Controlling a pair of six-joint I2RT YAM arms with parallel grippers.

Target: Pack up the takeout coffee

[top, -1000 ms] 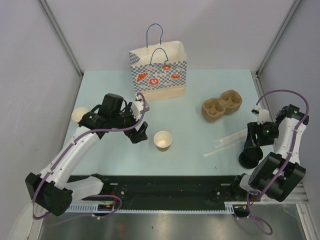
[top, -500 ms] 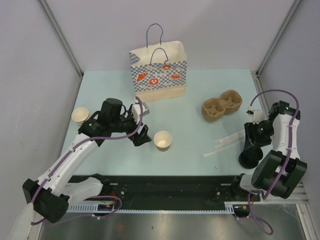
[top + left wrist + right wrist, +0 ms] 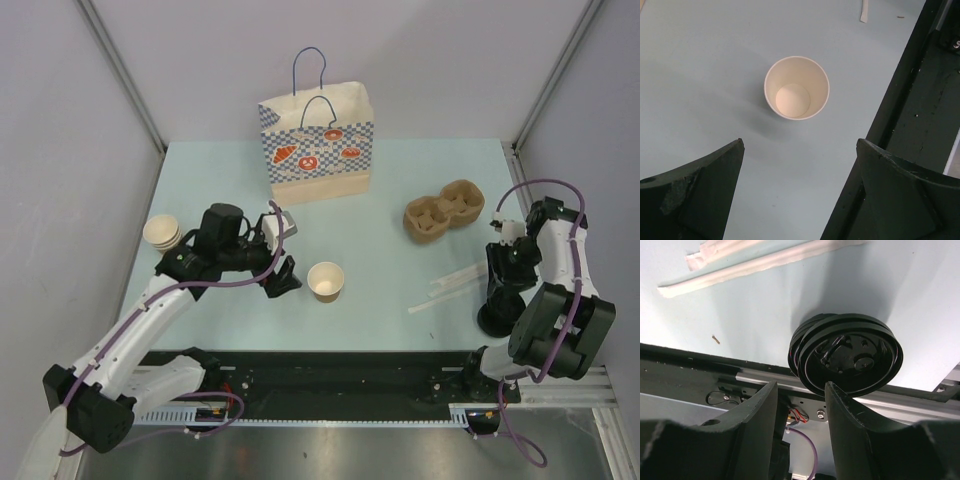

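Note:
A lone paper cup (image 3: 326, 280) stands upright near the table's middle, open-topped and empty (image 3: 796, 98), with no lid on it. No lidded takeout coffee shows in any view. My left gripper (image 3: 282, 272) hovers just left of this cup, wide open (image 3: 800, 143), with the cup ahead of its fingertips. A stack of black lids (image 3: 496, 319) sits by the near right edge. My right gripper (image 3: 500, 288) hangs over the stack with its jaws part-way apart (image 3: 801, 386). Its right fingertip is at the rim of the top lid (image 3: 850, 354), and nothing is clamped.
A patterned paper bag (image 3: 317, 150) stands open at the back. A moulded cup carrier (image 3: 444, 211) lies at the right, with wrapped straws (image 3: 455, 282) in front of it. A stack of cups (image 3: 161, 231) sits at the left edge. The black rail (image 3: 330, 375) borders the near side.
My left gripper has shifted slightly nearer to the lone cup. My right wrist has swung over the lid stack while its jaws narrowed.

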